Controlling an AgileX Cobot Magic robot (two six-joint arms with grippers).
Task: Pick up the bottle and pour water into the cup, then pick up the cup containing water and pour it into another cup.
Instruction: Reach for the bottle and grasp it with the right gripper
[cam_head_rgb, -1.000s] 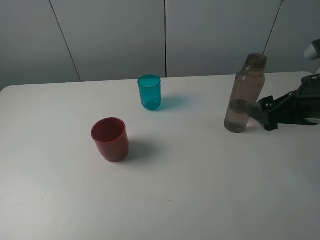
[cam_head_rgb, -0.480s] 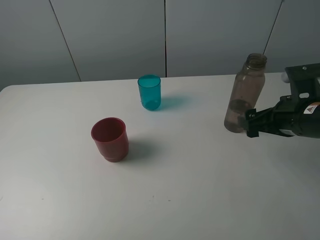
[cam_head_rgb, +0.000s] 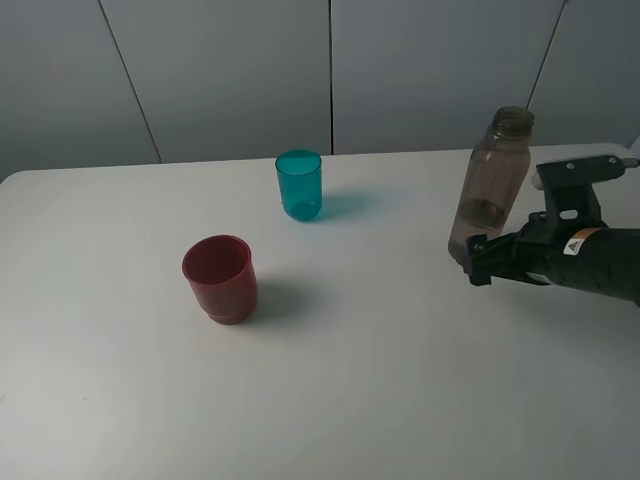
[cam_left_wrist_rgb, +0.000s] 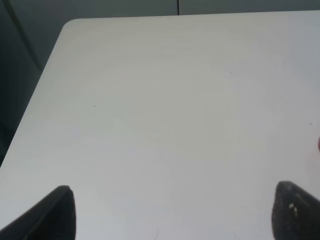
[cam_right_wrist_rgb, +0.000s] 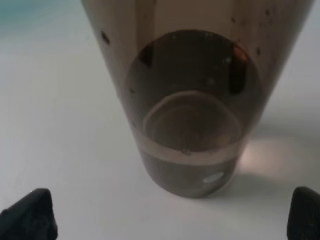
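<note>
White counter (cam_head_rgb: 400, 400) before grey wall panels (cam_head_rgb: 230, 70) — right pincer (cam_head_rgb: 476, 262) low at the foot of the bottle (cam_head_rgb: 490, 185).

The bottle stands upright at the counter's right rear, long axis vertical, a little water at the bottom. From the right wrist it sits dead ahead of the pincer, centred on the gap; both fingertips (cam_right_wrist_rgb: 30, 217) are spread wide, gripping nothing, and whether they already flank its base I cannot tell. The right arm is nearer — the left pincer (cam_left_wrist_rgb: 172, 212) hangs open over the counter. The teal cup (cam_head_rgb: 299, 185) and red cup (cam_head_rgb: 220, 278) stand well apart from it, leftward in the high view.
</note>
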